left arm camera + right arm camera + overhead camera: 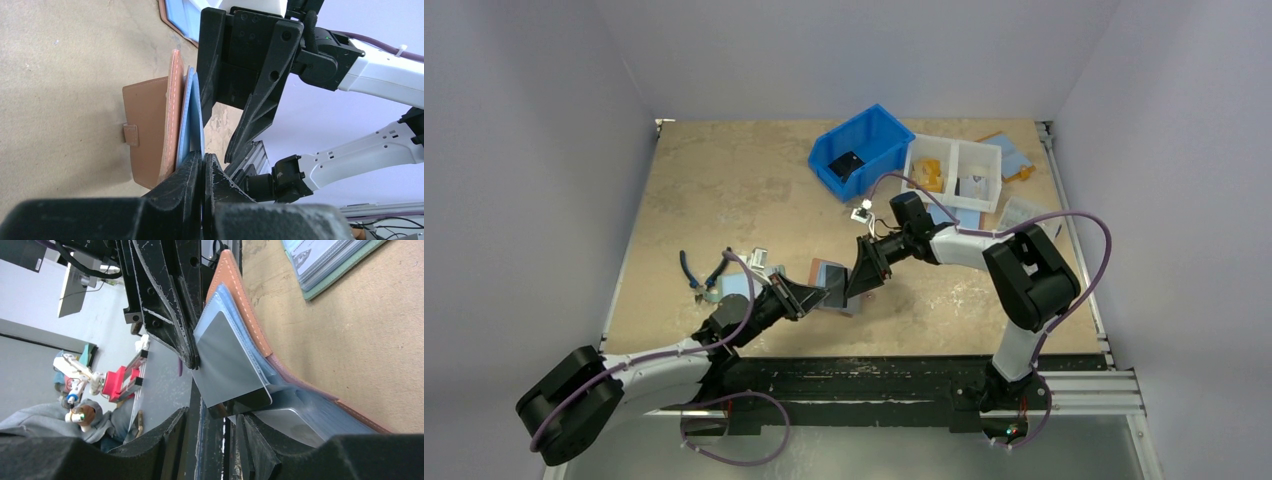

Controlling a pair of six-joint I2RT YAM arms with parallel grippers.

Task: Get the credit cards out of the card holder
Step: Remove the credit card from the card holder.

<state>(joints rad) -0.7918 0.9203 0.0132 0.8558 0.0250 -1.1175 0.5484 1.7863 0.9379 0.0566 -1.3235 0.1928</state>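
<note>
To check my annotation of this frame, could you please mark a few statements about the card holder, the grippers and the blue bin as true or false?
1. The left gripper is shut on the card holder's blue lining. True.
2. The card holder lies closed and untouched. False: it is open, in the left gripper's grip.
3. A grey card sits between the right gripper's parted fingers. True.
4. The blue bin stands beside the arm bases. False: it is at the far side.
</note>
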